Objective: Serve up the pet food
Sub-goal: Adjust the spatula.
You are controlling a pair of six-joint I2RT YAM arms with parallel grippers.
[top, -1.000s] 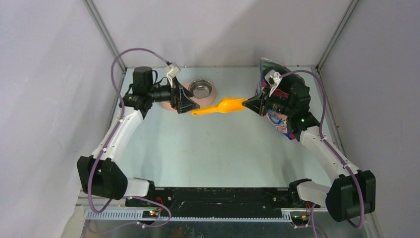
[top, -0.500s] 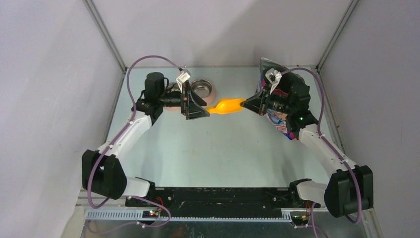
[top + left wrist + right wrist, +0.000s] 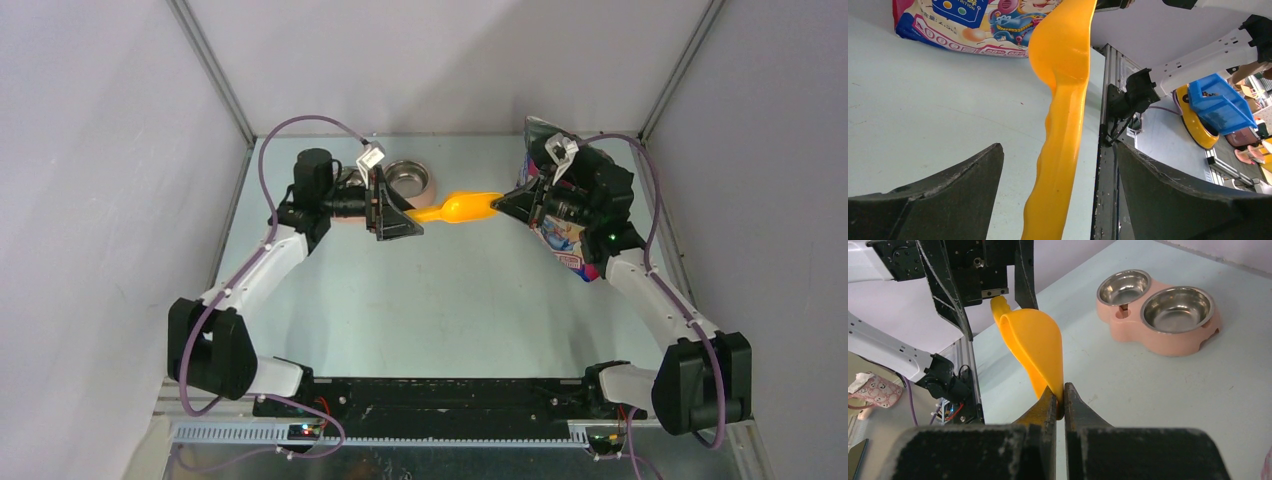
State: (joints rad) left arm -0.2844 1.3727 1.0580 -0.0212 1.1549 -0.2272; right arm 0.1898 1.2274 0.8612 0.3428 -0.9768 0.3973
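The left gripper (image 3: 1058, 165) is spread wide. The handle of the yellow scoop (image 3: 455, 208) lies between its fingers, and no contact can be confirmed. The right gripper (image 3: 1060, 400) is pressed together on the rim of the scoop's bowl end and holds the scoop clear of the table (image 3: 420, 300). The scoop's long axis runs from one gripper to the other, handle toward the left arm. Closing the left gripper would likely complete a handover. Beyond the left gripper stands the pink feeder (image 3: 432, 196), both bowls empty. No pet food is visible. Its bag (image 3: 978, 20) lies far right, beneath the right arm, well apart from the feeder.
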